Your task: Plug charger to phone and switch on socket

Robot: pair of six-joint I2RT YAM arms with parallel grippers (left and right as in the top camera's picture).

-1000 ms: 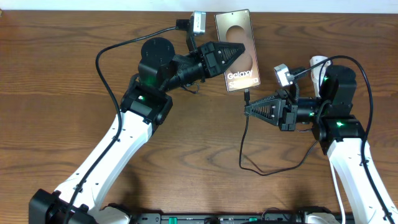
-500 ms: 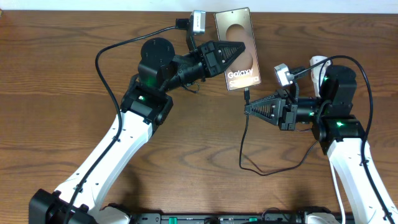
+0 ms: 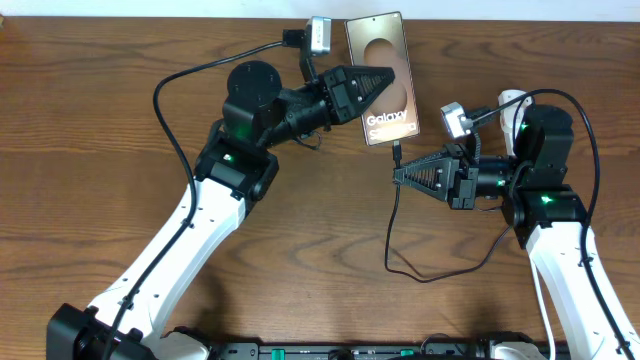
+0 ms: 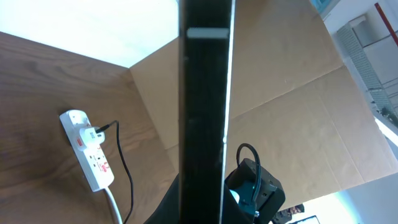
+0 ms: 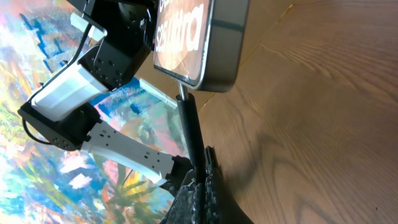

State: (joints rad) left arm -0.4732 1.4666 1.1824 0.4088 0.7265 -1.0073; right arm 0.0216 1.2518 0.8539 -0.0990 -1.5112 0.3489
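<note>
The bronze-grey phone (image 3: 378,70) is held off the table, screen up, in my left gripper (image 3: 386,80), which is shut on one long edge. In the left wrist view the phone (image 4: 202,93) shows edge-on as a dark bar between the fingers (image 4: 202,202). My right gripper (image 3: 399,175) is shut on the charger's black connector (image 3: 397,155), just below the phone's bottom edge. In the right wrist view the connector (image 5: 188,121) points up from the shut fingers (image 5: 202,180), its metal tip at the phone's bottom edge (image 5: 208,53). The white socket (image 4: 90,152) lies on the table with the black plug in it.
The charger cable (image 3: 410,272) loops over the wood table (image 3: 300,260) below the right gripper and runs back toward the right arm. The socket's rounded end (image 3: 512,100) peeks out behind the right arm. A brown cardboard wall (image 4: 298,93) stands at the right side of the table.
</note>
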